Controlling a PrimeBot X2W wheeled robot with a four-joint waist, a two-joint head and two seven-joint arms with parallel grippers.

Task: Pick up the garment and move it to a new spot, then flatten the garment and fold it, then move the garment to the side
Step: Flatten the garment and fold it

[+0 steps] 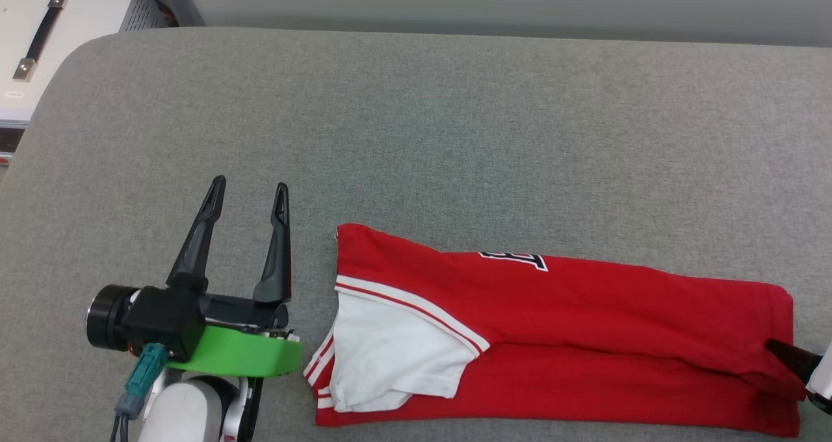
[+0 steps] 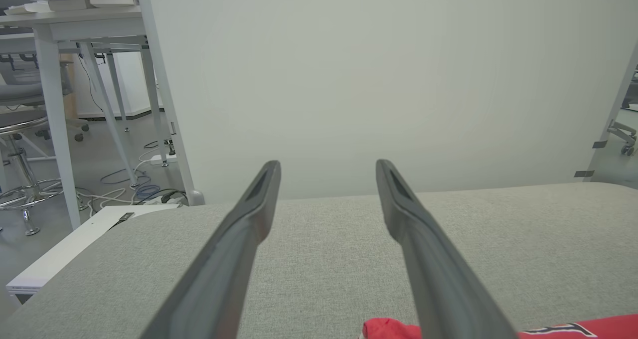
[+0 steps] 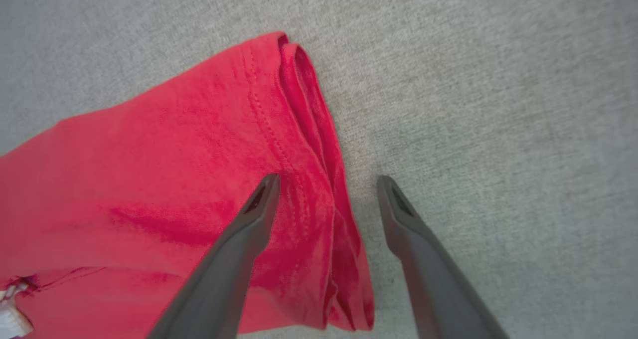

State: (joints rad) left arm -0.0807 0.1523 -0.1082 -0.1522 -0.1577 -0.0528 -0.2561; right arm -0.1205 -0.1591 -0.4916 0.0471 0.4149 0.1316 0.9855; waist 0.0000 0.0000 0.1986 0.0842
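While the shirt (image 1: 585,312) lies folded into a long red strip along the near edge of the grey fabric worktop (image 1: 416,123), both arms sit at its two ends. A white sleeve (image 1: 390,357) with striped trim is laid on top at the strip's left end, and a bit of black-and-white lettering (image 1: 515,259) peeks out at the far fold. Left pincer (image 1: 250,183) is just beside that sleeve end, off the cloth, fingers spread wide and pinching nothing; from its own wrist camera it (image 2: 327,164) looks out across bare grey fabric with a corner of the shirt (image 2: 588,329) at the bottom right. Over at the other end, the right pincer (image 3: 327,178) is spread too and straddles the hem: one finger over the red shirt (image 3: 149,179), the other over grey fabric. Whether that finger presses the cloth is hard to say; nothing is gripped. One dark finger (image 1: 790,359) shows at that hem from the head camera. A white cabinet (image 1: 39,32) stands beyond the worktop's far left corner.
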